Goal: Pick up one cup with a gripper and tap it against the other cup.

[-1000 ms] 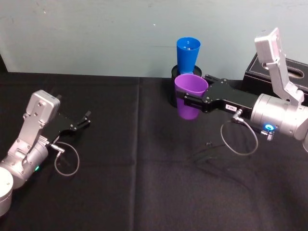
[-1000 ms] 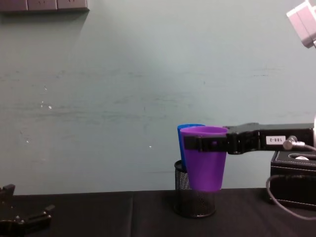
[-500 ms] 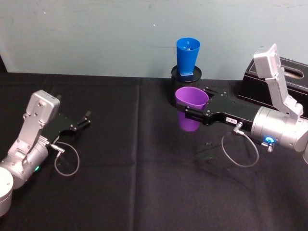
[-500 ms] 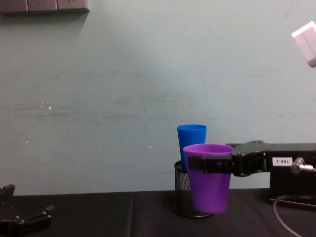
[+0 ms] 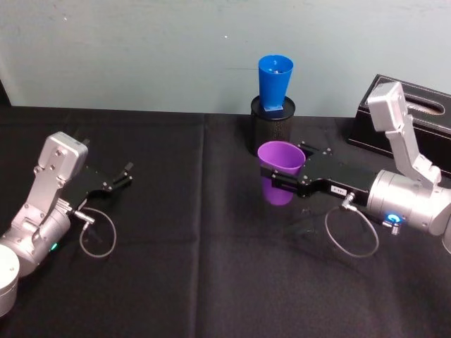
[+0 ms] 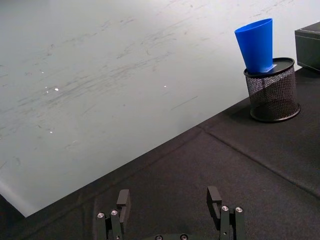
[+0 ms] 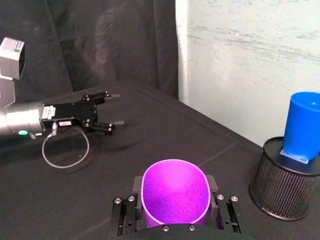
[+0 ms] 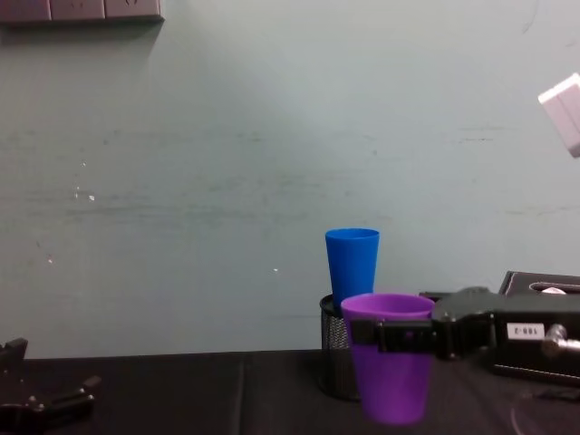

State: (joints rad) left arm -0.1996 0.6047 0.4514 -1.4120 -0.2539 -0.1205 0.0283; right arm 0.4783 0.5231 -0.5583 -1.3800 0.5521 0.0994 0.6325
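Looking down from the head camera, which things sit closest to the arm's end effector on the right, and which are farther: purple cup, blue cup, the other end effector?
1. Purple cup: held in the right end effector itself, mid-table.
2. Blue cup: behind it, standing on the black mesh holder near the wall.
3. Left end effector: farthest, across the table on the left side, open.

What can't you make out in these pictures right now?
- Blue cup: its base is hidden behind the purple cup, chest view.
- Purple cup: chest view, the picture's bottom edge hides whether it touches the table.
- Right gripper: label text too small, head view.
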